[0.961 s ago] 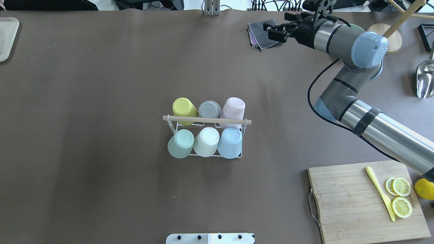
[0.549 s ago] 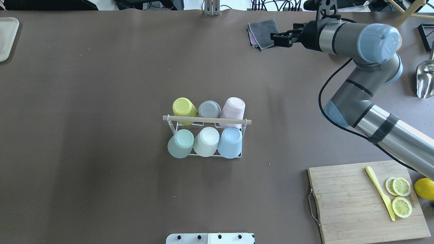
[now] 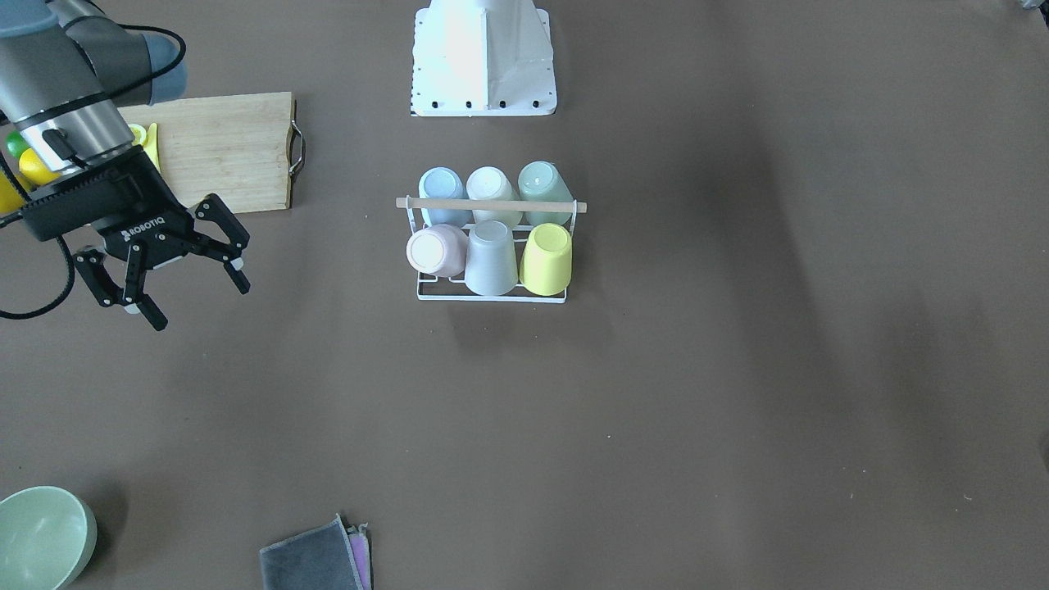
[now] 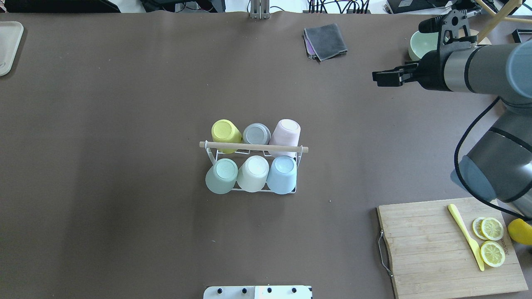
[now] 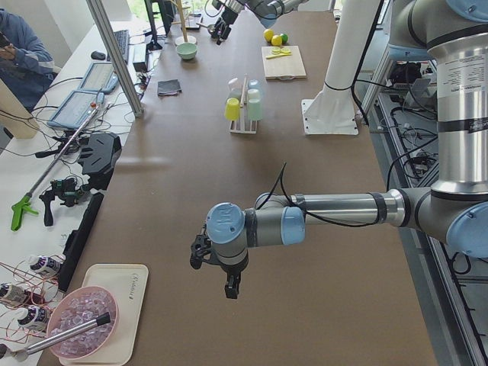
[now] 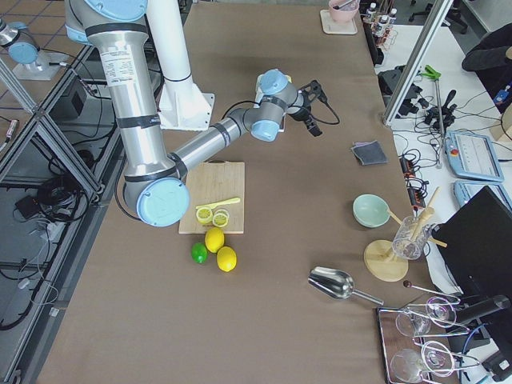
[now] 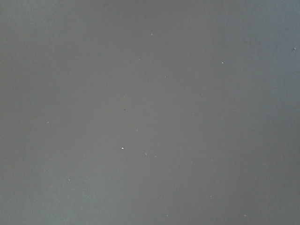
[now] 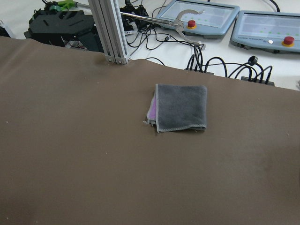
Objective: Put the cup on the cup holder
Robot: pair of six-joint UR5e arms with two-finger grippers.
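The cup holder [image 4: 253, 146] stood at the centre of the overhead frame on the brown desk [image 4: 124, 104], its wooden dowel running left to right across the top. Six cups sat on it bottoms up. The near row held a mint cup [image 4: 221, 176], a cream cup [image 4: 253, 173] and a light blue cup [image 4: 282, 174], each touching its neighbour. The far row behind the dowel held a yellow cup [image 4: 225, 131], a grey cup [image 4: 256, 133] and a pink cup [image 4: 284, 132].

Nearest the overhead camera, at lower right, lay a wooden cutting board [image 4: 432, 249] carrying a yellow knife [image 4: 465, 236] and lemon slices [image 4: 492, 241], with a whole lemon [image 4: 519, 230] just beside its right edge. Farther back, at upper right, the right pincer [image 4: 382, 77] hung above the desk, pointing toward the frame's left and well apart from the holder. In the front-facing view this pincer [image 3: 199, 303] showed at mid left, its fingers spread wide with nothing between them. Beyond it, along the top edge, lay a folded grey cloth [image 4: 325, 40] and, toward the right corner, a pale green bowl [image 4: 419, 41].

The left pincer [image 5: 217, 271] appeared only in the left side view, low in the frame over bare desk; whether it was spread or closed I could not tell.
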